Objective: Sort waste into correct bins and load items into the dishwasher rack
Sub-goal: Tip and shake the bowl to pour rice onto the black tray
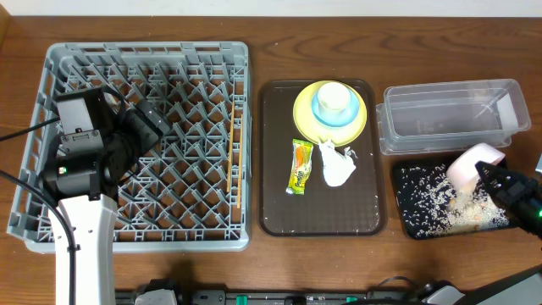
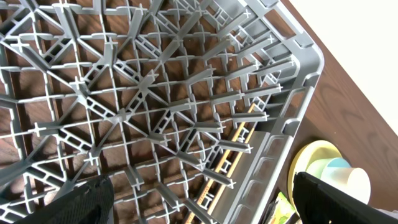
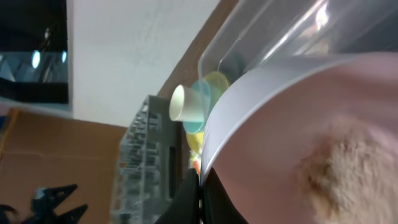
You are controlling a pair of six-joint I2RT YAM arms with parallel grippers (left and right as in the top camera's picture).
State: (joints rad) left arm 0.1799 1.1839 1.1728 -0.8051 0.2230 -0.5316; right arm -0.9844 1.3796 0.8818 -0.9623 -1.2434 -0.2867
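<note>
My right gripper is shut on the rim of the pink bowl, which is tilted over the black tray strewn with rice scraps. In the right wrist view the fingertips pinch the bowl's rim, and food residue clings inside. My left gripper hangs open above the grey rack, its fingers wide apart with nothing between them. The chopsticks lie along the rack's right side.
A brown serving tray holds the yellow plate, the blue bowl with the white cup in it, the snack wrapper and the white tissue. The clear tub stands behind the black tray.
</note>
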